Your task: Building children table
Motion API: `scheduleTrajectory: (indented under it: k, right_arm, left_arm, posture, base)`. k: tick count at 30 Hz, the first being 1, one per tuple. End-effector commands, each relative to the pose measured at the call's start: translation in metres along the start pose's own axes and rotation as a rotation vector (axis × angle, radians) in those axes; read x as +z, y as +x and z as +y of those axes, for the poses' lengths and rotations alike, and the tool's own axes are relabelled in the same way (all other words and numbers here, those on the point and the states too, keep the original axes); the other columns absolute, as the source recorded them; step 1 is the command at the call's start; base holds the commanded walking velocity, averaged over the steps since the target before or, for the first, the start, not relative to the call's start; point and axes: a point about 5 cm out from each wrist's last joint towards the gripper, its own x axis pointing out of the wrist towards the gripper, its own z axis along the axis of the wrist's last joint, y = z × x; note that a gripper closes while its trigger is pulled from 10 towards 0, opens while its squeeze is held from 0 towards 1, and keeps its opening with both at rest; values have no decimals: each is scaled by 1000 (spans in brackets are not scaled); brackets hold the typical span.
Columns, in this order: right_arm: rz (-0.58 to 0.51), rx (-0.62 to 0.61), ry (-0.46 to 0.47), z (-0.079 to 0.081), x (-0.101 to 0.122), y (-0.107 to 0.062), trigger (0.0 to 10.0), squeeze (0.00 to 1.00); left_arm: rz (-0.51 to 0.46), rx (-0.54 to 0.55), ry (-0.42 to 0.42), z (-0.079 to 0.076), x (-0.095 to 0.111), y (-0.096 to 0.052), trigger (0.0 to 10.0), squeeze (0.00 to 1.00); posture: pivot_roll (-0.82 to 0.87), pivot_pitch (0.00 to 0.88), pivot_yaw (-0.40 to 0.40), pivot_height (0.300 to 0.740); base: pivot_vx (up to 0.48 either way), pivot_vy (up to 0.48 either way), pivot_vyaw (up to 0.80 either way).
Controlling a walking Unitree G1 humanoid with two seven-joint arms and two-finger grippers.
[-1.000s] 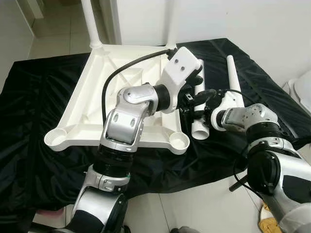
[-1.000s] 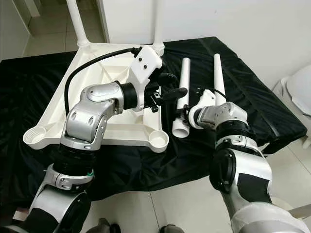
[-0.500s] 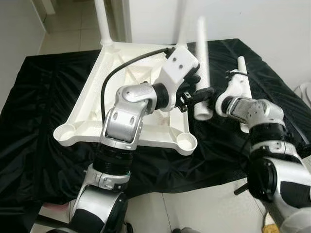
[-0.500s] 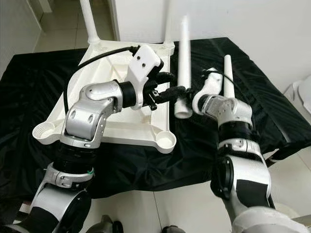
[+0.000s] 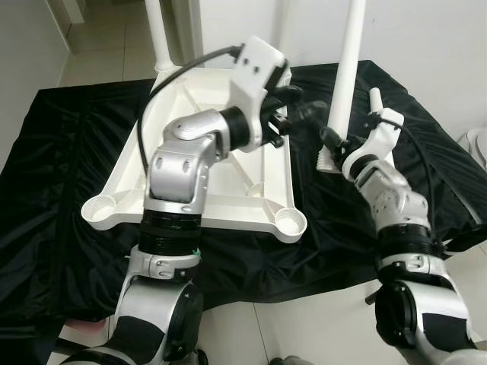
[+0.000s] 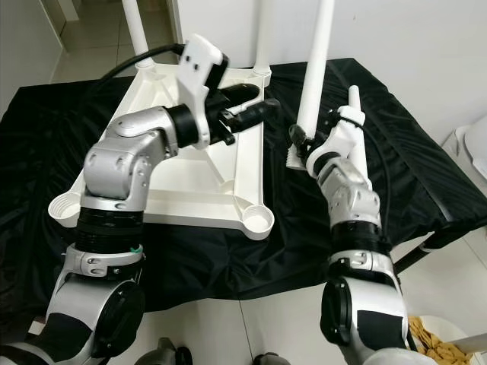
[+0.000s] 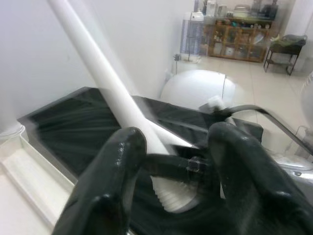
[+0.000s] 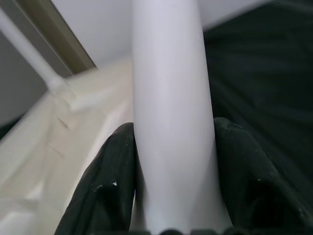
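The white table top (image 5: 190, 163) lies upside down on the black cloth, with two legs standing in its far corners (image 5: 156, 30). Its near corner sockets (image 5: 289, 223) are empty. My right gripper (image 5: 329, 137) is shut on a third white leg (image 5: 344, 68) and holds it almost upright above the cloth, threaded end (image 5: 327, 160) down, to the right of the table top. In the right wrist view both fingers (image 8: 105, 181) press on this leg. My left gripper (image 6: 255, 103) hovers open over the top's far right edge, just left of the leg. A further leg (image 6: 351, 95) lies on the cloth behind my right wrist.
The black cloth (image 5: 68, 152) covers the low platform and drapes over its front edge onto pale tiled floor. A white rounded object (image 6: 472, 137) stands at the far right. A yellow rag (image 6: 434, 334) lies on the floor near my right side. A white wall stands behind.
My right gripper has lifted the leg off the cloth and swung it from lying flat to nearly upright. My left gripper has drawn away from the leg's end, up over the table top.
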Motion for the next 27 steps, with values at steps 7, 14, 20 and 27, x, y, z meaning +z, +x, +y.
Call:
scheduleTrajectory:
  k: [7,14,20,27]
  right_arm:
    - [-166,90,-11,13,6,-13,10000,0]
    - [-221,169,-67,26,1,-20,10000,0]
    - [-221,254,-111,33,-5,-27,10000,0]
    - [-215,348,-183,37,-9,-34,10000,0]
  left_arm:
    - [35,137,-144,22,-32,-4,10000,1000]
    - [4,85,-133,17,-40,-4,10000,1000]
    - [-83,-17,-176,1,-29,-5,10000,1000]
    - [-115,-195,-248,-25,-23,-5,10000,1000]
  posture:
    - [-93,19,24,740]
    - [-96,0,28,740]
    - [-97,0,24,740]
    - [-97,0,29,740]
  base:
    - [0,0,0]
    - [0,0,0]
    - [0,0,0]
    - [0,0,0]
